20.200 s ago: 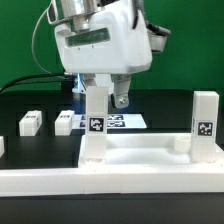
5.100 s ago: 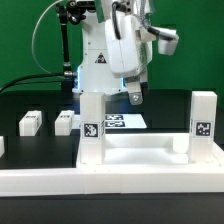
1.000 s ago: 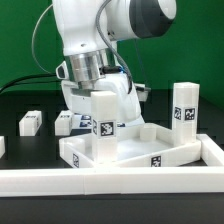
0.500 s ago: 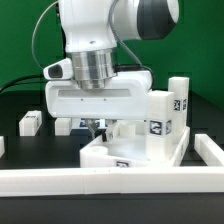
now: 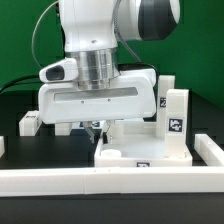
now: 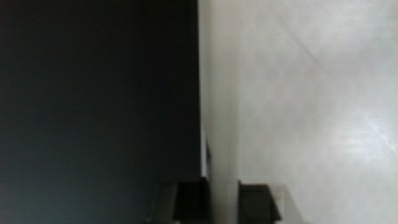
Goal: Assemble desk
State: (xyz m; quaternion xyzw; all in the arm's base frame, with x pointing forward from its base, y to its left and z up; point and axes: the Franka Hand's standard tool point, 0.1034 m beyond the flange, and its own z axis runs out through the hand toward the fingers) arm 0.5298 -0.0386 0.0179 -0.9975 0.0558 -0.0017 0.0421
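now the claw (image 5: 96, 128) is pinching shut on the thin rim of the desk panel (image 5: 120, 157), which is running straight out from the claw, with two legs (image 5: 176, 108) standing up beyond it.

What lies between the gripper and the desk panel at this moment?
Nothing. In the wrist view the gripper is shut on the desk panel, its white edge running in between the fingers; no other part intervenes.
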